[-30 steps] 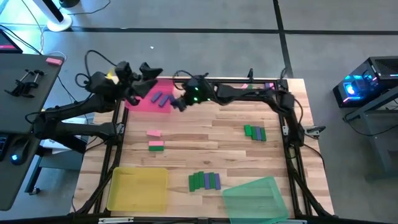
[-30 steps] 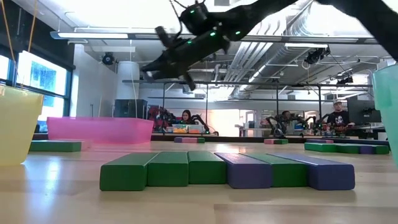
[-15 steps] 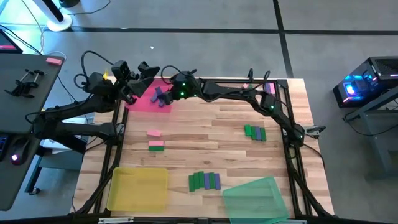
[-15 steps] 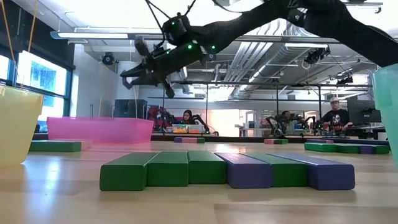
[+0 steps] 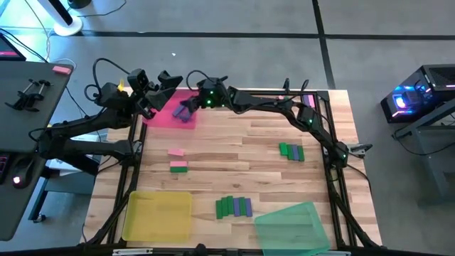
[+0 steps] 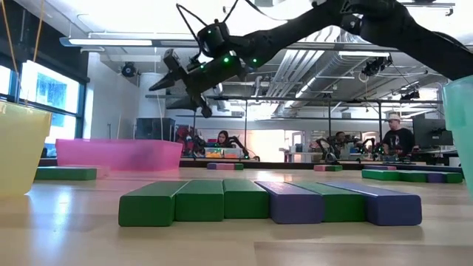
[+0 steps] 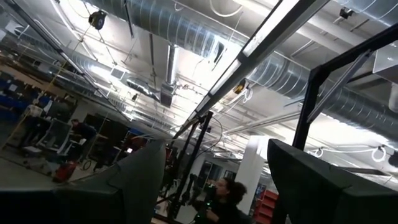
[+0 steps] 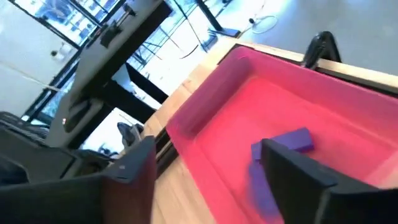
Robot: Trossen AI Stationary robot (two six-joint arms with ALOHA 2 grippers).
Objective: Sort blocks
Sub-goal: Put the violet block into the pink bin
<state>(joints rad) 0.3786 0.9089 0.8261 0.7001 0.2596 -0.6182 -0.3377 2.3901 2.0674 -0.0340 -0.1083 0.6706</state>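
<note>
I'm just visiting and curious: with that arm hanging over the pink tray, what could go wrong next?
The right gripper hangs open above the pink tray holding purple blocks; pulling back low, it might clip the rim. The left gripper waits close by at the same tray, so the arms could bump.

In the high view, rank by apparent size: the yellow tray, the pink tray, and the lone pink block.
1. yellow tray — largest.
2. pink tray — looks smaller, but the arms hide part of it, so that's unsure.
3. pink block — clearly smallest.
</note>
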